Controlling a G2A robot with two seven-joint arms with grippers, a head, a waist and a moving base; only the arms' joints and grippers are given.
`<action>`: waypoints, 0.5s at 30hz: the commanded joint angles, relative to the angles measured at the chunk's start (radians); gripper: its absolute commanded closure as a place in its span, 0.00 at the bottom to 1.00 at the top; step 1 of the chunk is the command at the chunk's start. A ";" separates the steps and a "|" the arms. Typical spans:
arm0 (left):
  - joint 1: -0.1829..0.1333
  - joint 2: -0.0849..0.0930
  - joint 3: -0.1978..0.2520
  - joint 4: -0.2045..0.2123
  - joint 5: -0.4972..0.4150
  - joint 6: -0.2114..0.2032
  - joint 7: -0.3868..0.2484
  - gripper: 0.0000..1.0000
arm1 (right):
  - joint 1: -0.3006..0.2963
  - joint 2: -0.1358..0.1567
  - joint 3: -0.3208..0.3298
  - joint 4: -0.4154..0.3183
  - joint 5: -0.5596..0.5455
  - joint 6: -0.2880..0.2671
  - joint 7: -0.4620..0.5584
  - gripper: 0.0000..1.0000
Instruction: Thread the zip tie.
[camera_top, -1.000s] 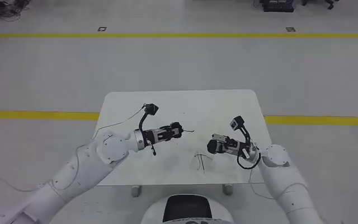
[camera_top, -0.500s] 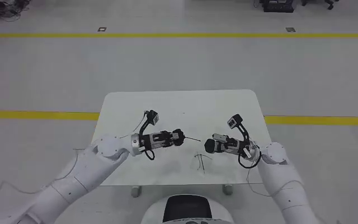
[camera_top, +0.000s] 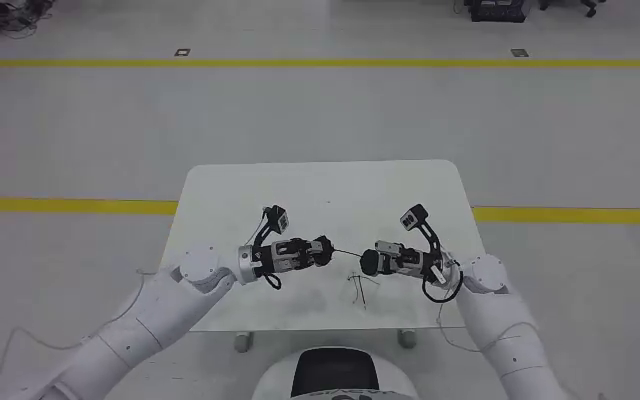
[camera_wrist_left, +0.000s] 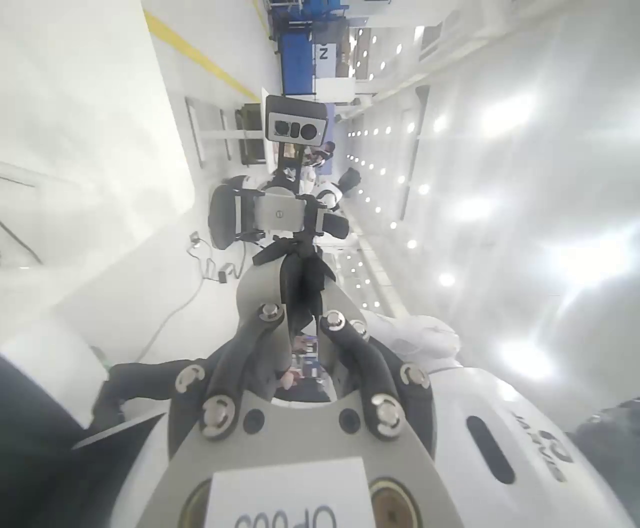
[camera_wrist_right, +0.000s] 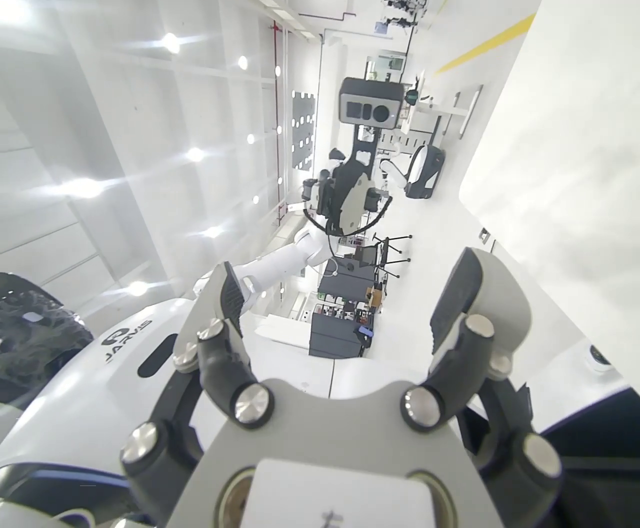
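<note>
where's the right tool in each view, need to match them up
top view: the right tool over the table, facing the left tool and its zip tie.
left wrist view: the right tool far off, open, past the shut left tool.
right wrist view: the right tool close up, wide open.
shared landmark: the white table.

I count one table (camera_top: 300, 190), left hand (camera_top: 327, 249), right hand (camera_top: 365, 262), one held zip tie (camera_top: 345, 251), several loose ties (camera_top: 361, 284).

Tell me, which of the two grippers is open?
The right gripper is the open one: its jaws stand wide apart with nothing between them. The left gripper is shut on the thin black zip tie.
</note>
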 joint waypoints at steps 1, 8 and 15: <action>0.002 -0.006 -0.002 0.015 -0.048 0.007 -0.022 1.00 | 0.001 -0.004 0.000 -0.001 0.024 0.000 0.026 0.00; -0.008 -0.014 -0.008 0.030 -0.030 -0.036 -0.036 1.00 | -0.001 -0.008 -0.002 0.001 0.040 0.000 0.028 0.00; 0.016 -0.021 -0.003 0.026 -0.097 0.016 -0.036 1.00 | -0.009 -0.007 -0.011 -0.006 0.053 0.000 0.001 0.00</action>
